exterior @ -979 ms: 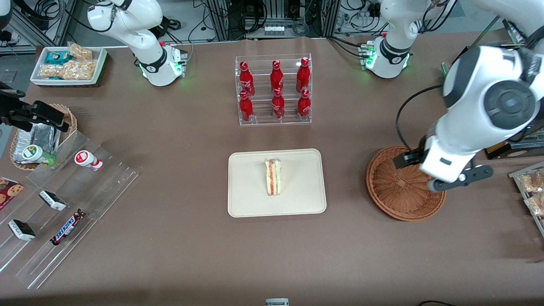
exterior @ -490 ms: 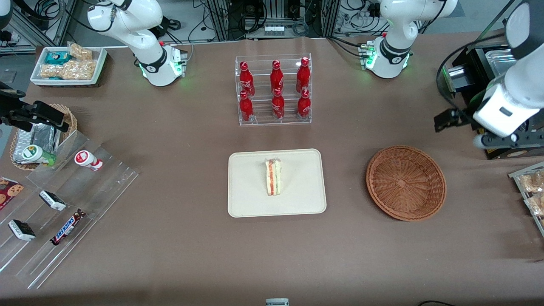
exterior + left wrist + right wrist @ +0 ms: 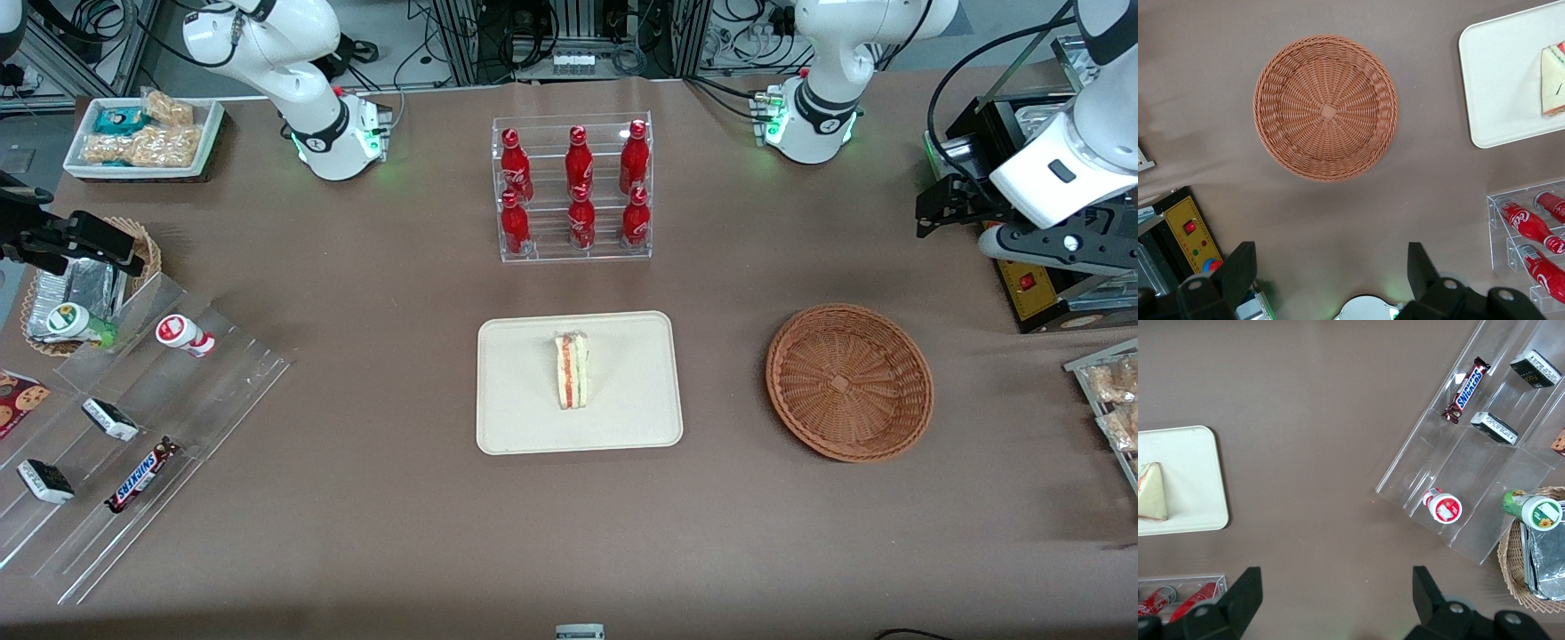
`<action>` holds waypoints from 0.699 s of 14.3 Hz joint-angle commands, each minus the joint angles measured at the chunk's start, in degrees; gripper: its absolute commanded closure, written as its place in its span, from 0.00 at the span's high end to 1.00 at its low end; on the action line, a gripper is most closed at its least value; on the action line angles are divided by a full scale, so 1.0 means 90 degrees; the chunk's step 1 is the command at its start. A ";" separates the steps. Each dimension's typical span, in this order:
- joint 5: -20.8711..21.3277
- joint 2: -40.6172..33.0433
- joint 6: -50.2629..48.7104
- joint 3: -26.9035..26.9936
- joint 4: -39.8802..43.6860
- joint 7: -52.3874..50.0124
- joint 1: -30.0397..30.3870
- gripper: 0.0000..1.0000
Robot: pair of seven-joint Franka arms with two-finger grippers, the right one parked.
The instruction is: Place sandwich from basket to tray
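Note:
The sandwich [image 3: 572, 370] lies on the cream tray [image 3: 622, 418] in the middle of the table, its red and green layers showing. The round reddish-brown basket [image 3: 849, 382] sits beside the tray toward the working arm's end, with nothing in it. My left gripper [image 3: 1058, 252] hangs high above the table, farther from the front camera than the basket, toward the working arm's end. It is open and holds nothing. The left wrist view looks down between the spread fingers of the gripper [image 3: 1330, 267] at the basket [image 3: 1326, 108], the tray [image 3: 1498, 87] and the sandwich [image 3: 1553, 80].
A clear rack of red bottles [image 3: 573, 187] stands farther from the camera than the tray. A black device with a yellow panel [image 3: 1031, 289] lies under the gripper. Snack packs [image 3: 1111, 391] sit nearby. A clear stepped stand [image 3: 133, 427] and a small wicker basket [image 3: 89, 284] lie toward the parked arm's end.
My gripper has left its place over the basket's rim and moved up and away from the front camera, toward the working arm's end. The sandwich has stayed on the tray.

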 commanded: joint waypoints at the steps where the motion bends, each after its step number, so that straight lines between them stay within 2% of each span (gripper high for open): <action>1: 0.0128 0.0033 -0.0075 0.0111 0.0131 0.0148 -0.0082 1.00; 10: 0.0108 0.0032 -0.0143 0.0111 -0.0015 0.0168 -0.0072 1.00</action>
